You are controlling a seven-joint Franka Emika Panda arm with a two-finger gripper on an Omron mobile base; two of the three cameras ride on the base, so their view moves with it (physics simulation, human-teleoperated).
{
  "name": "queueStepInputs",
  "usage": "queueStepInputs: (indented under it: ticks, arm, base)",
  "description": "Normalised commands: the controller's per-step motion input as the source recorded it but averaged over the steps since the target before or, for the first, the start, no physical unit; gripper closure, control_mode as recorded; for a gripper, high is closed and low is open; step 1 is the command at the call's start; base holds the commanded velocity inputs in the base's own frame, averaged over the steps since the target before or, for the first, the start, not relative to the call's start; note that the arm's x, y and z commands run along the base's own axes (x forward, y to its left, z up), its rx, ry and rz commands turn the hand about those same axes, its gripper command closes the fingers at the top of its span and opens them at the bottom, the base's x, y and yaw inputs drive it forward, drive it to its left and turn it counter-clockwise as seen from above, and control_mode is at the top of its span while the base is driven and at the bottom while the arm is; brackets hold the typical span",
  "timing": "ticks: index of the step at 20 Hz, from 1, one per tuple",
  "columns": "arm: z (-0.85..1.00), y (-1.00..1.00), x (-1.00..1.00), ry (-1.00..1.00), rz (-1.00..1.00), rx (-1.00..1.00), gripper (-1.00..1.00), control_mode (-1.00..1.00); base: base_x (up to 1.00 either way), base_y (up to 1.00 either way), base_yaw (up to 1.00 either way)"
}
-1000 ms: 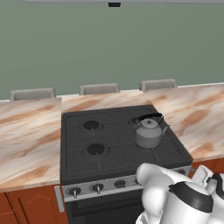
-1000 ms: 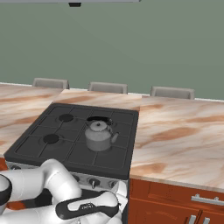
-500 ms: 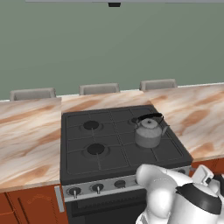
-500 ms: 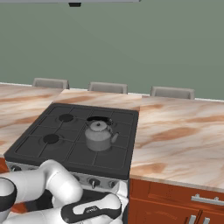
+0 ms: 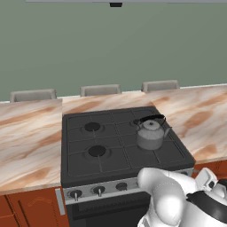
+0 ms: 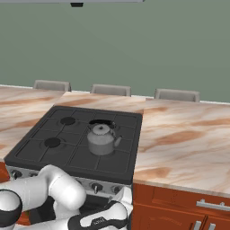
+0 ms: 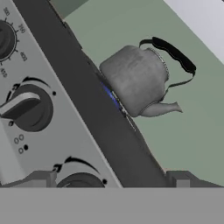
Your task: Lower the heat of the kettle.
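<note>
Closing on the stove's front panel: gripper (image 7: 109,181) open, holding nothing, with a knob (image 7: 79,181) just ahead between the jaws. Kettle (image 7: 139,79) sits beyond, above the panel. Centre on knob, grip squarely, turn approx. part-way only.

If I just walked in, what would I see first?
Probably the little grey kettle with its arched black handle, sitting on the right side of the black stove. Around the stove runs a swirly marble counter. In the hand view, a thin blue glow shows under the kettle, and the gripper points at the stove's front knobs.
</note>
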Motion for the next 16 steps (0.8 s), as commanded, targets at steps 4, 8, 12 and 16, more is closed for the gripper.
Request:
queueStepInputs:
  ticks: [4, 8, 12, 16]
  arm:
    - [-0.12, 0.0, 0.13, -0.04, 0.0, 0.0, -1.0, -1.0]
    - [-0.14, 0.0, 0.19, -0.01, 0.0, 0.0, -1.0, -1.0]
    - [-0.16, 0.0, 0.14, 0.0, 0.0, 0.0, -1.0, -1.0]
    - [-0.21, -0.12, 0.0, 0.0, 0.0, 0.0, -1.0, -1.0]
  base:
    - [0.0, 0.0, 0.0]
    - [0.0, 0.0, 0.0]
    - [0.0, 0.0, 0.0]
    - [0.0, 0.0, 0.0]
